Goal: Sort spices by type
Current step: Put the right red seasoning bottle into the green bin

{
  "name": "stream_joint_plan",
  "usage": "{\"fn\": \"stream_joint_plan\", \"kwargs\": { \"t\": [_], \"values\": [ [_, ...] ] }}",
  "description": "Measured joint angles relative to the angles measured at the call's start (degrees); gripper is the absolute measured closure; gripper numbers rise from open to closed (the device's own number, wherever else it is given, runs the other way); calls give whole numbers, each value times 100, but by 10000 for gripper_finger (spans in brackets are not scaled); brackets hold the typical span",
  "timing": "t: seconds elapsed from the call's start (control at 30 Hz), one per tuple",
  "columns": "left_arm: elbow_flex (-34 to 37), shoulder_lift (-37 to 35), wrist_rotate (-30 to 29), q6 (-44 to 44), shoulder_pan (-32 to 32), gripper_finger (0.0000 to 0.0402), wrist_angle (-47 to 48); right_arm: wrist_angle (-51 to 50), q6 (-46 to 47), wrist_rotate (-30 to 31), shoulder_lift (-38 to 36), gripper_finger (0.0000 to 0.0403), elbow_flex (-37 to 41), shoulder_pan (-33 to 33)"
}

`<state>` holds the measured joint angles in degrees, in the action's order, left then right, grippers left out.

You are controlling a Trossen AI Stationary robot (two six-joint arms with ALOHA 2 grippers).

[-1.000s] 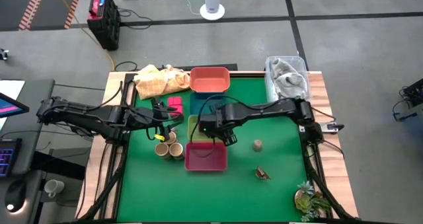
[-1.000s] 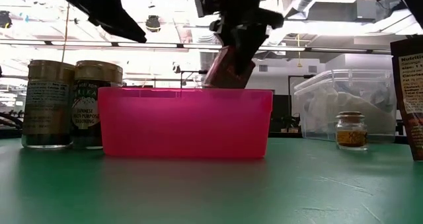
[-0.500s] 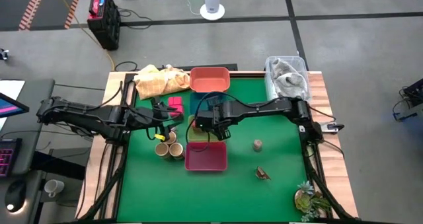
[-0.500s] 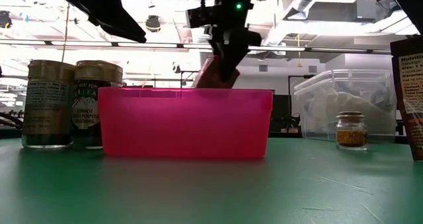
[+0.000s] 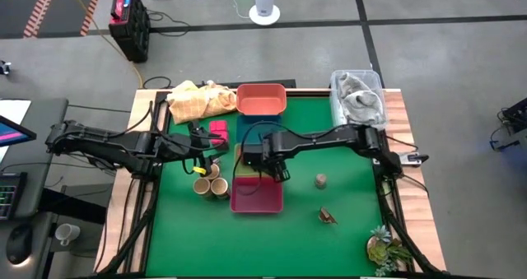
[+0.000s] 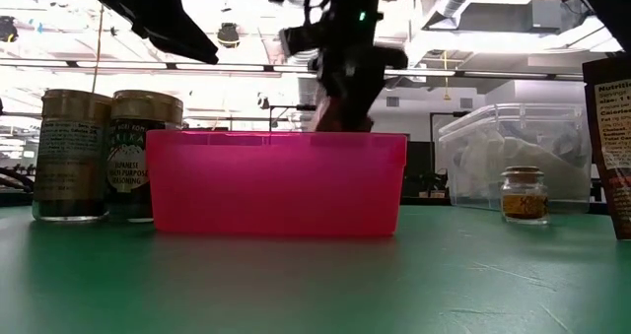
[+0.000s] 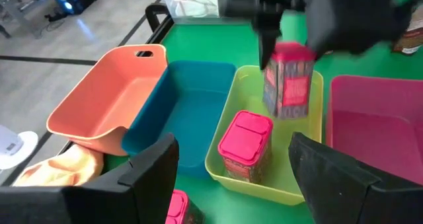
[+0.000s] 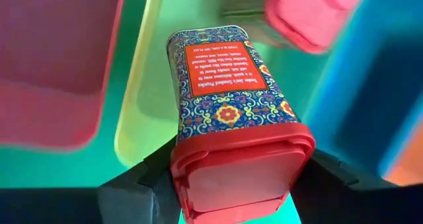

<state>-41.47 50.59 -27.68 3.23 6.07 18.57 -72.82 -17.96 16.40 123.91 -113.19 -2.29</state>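
My right gripper [image 5: 265, 160] is shut on a magenta-capped spice tin [image 7: 289, 82] with a blue patterned body, over the yellow-green tray [image 7: 305, 184]. A second magenta-topped tin [image 7: 244, 145] stands in that tray. Another magenta block [image 5: 218, 129] lies on the green mat, far of my left gripper [image 5: 202, 153], which is open and holds nothing. Three tan tubs [image 5: 211, 182] stand on the mat just left of the magenta tray [image 5: 257, 195]. A grey-brown knob [image 5: 320, 180] and a dark brown piece [image 5: 328, 216] lie to the right. My right gripper pinches the tin at its magenta cap end [image 8: 241, 168], with one finger [image 8: 142, 178] on each side. It comes from above, pointing down. The tin hangs nearly upright below the fingers inside the yellow-green tray; I cannot tell whether its bottom touches the tray floor.
A blue tray [image 7: 188, 112] and an orange tray [image 7: 109, 92] sit beyond the yellow-green one. A yellow cloth [image 5: 198, 100] and a clear bin [image 5: 356, 96] are at the far edge. A green sprig [image 5: 387, 248] is at the near right corner. Open mat lies right of the magenta tray.
My right gripper has lowered the tin over the yellow-green tray. The tin has gone from tilted to nearly upright. My left gripper has kept still.
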Motion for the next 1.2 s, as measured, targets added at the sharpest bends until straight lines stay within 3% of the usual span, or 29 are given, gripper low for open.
{"fn": "stream_joint_plan", "kwargs": {
  "t": [0.53,0.87,1.2],
  "values": [
    [2,0,2,47,0,127,2,-93,457,0,392,154,4,322],
    [2,0,4,47,0,127,2,-64,405,-2,370,87,-57,342],
    [24,2,33,167,0,127,-10,-1076,826,7,326,52,-836,331]
  ]
}}
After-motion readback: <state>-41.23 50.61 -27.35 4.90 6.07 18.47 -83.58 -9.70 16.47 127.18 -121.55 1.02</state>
